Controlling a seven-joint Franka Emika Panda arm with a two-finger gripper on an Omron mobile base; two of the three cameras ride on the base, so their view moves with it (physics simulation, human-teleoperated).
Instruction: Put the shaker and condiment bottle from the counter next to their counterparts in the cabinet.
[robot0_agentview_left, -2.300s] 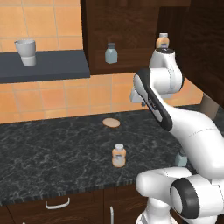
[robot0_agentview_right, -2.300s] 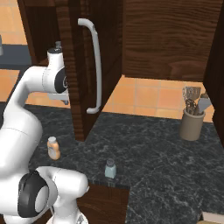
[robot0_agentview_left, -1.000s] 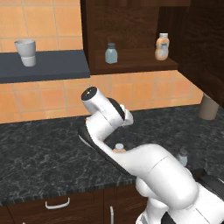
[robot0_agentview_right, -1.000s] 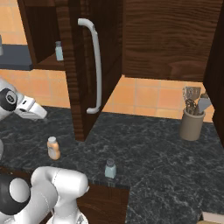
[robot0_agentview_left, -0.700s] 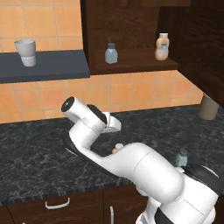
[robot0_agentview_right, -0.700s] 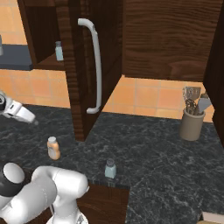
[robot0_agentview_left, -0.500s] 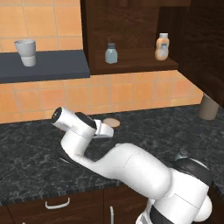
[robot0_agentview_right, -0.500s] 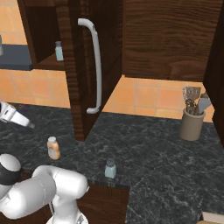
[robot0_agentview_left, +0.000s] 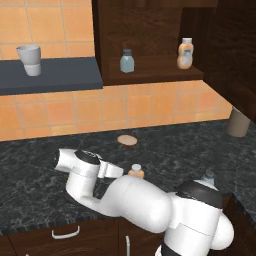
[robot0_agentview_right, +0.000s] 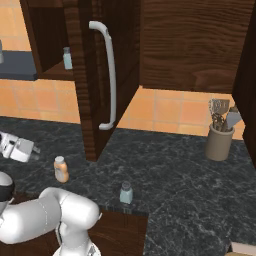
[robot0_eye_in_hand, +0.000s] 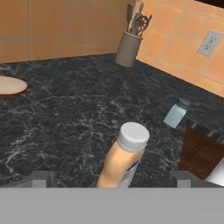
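Orange-tan condiment bottle (robot0_eye_in_hand: 123, 156), grey cap, upright on black veined counter (robot0_eye_in_hand: 78, 113); pale blue-grey shaker (robot0_eye_in_hand: 176, 113) upright near counter edge; counterparts, shaker (robot0_agentview_left: 127, 61) and orange bottle (robot0_agentview_left: 185, 53), on open cabinet (robot0_agentview_left: 150, 30) shelf

Black with pale grey veining on the counter (robot0_agentview_left: 30, 165). Orange-tan body, grey cap, pale band on the condiment bottle (robot0_eye_in_hand: 120, 158). Pale blue-grey with darker cap on the shaker (robot0_agentview_right: 126, 193). Dark brown wood on the cabinet (robot0_agentview_left: 150, 30). Orange wall tiles (robot0_agentview_left: 60, 107) at twelve o'clock. Flat tan disc (robot0_agentview_left: 127, 140). Whitish-grey cup (robot0_agentview_left: 30, 60).
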